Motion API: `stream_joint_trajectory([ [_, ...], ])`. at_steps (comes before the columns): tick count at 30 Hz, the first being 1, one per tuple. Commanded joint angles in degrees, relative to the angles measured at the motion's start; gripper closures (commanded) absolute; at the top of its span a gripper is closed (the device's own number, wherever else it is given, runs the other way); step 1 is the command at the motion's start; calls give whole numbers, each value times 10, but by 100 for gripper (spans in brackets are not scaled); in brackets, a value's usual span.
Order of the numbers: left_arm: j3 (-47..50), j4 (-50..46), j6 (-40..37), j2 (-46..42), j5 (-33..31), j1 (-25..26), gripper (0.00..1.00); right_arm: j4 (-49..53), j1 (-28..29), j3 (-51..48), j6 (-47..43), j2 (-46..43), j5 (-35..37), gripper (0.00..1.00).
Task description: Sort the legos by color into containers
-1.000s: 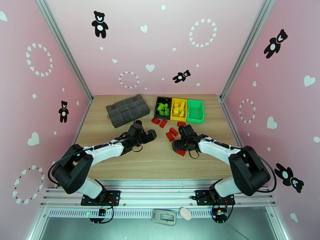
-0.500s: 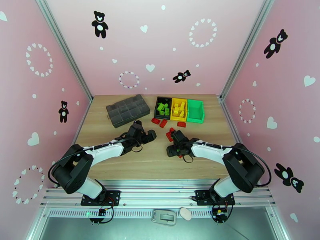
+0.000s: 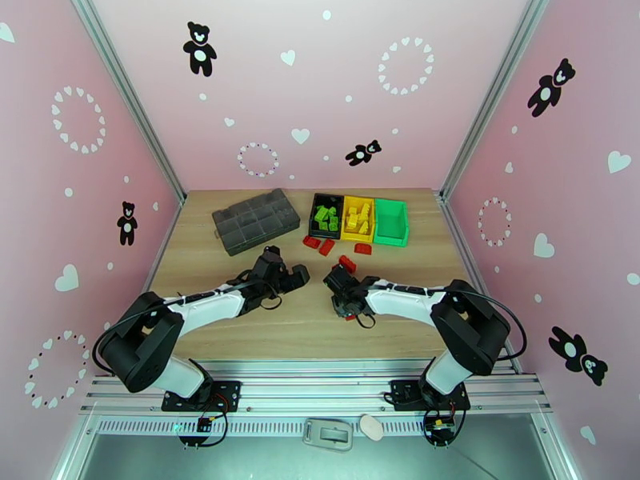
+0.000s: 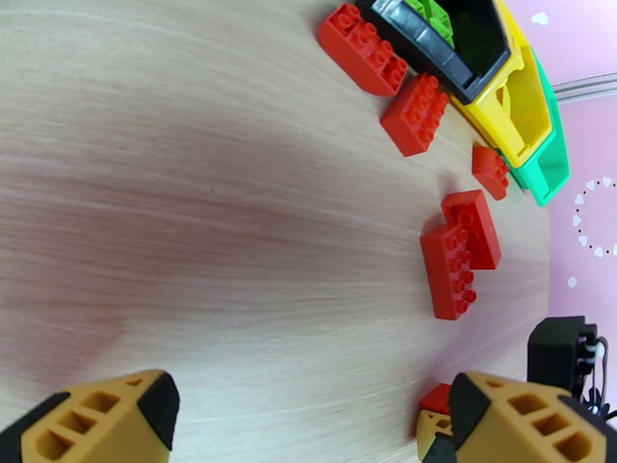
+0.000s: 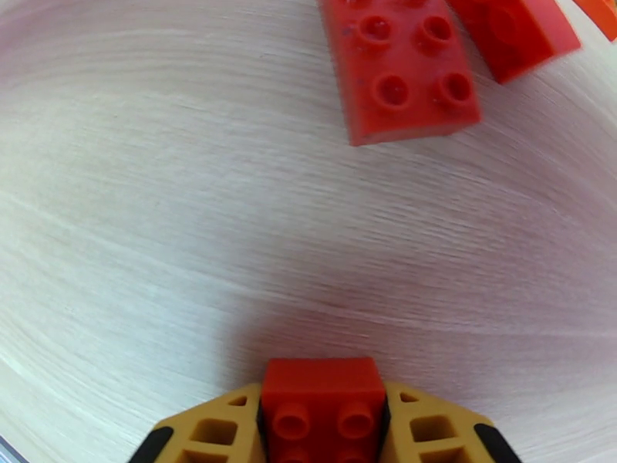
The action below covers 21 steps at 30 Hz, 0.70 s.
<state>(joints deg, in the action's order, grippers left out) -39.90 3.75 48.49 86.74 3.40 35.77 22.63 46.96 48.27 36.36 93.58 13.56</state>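
My right gripper (image 5: 322, 397) is shut on a small red lego (image 5: 322, 376), low over the wood, and sits mid-table (image 3: 337, 283) in the top view. Two more red legos (image 5: 401, 79) lie just ahead of it. Wide open with nothing between its fingers, my left gripper (image 4: 308, 426) hangs left of the right one (image 3: 292, 275). Several loose red legos (image 4: 450, 272) lie between the grippers and the containers: a black bin (image 3: 326, 215) with green legos, a yellow bin (image 3: 358, 218) with yellow legos, and a green bin (image 3: 391, 222).
A dark-grey compartment organizer (image 3: 256, 220) lies at the back left of the table. Pink walls and aluminium posts close in the sides and back. Bare wood spreads in front of both grippers toward the near edge.
My right gripper has moved slightly left and closed on a red lego. The left arm has barely shifted and stays open.
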Motion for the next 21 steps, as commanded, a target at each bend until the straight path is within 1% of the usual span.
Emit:
stream_joint_trajectory([
  [1, -16, -2, 3, 5, 8, -3, 2, 16, -1, 3, 5, -14, 15, 75],
  [5, -45, 2, 3, 28, 29, -3, 2, 10, -8, 15, -1, -29, 8, 77],
  [10, -104, -3, -1, 67, 48, 7, 3, 9, -38, 44, -18, -35, -13, 79],
  [17, -196, -3, 7, 140, 85, 14, 4, -3, -109, 66, -40, -45, -68, 81],
  [21, -271, -18, 6, 189, 99, 25, 4, -2, -157, 88, -55, -44, -95, 82],
])
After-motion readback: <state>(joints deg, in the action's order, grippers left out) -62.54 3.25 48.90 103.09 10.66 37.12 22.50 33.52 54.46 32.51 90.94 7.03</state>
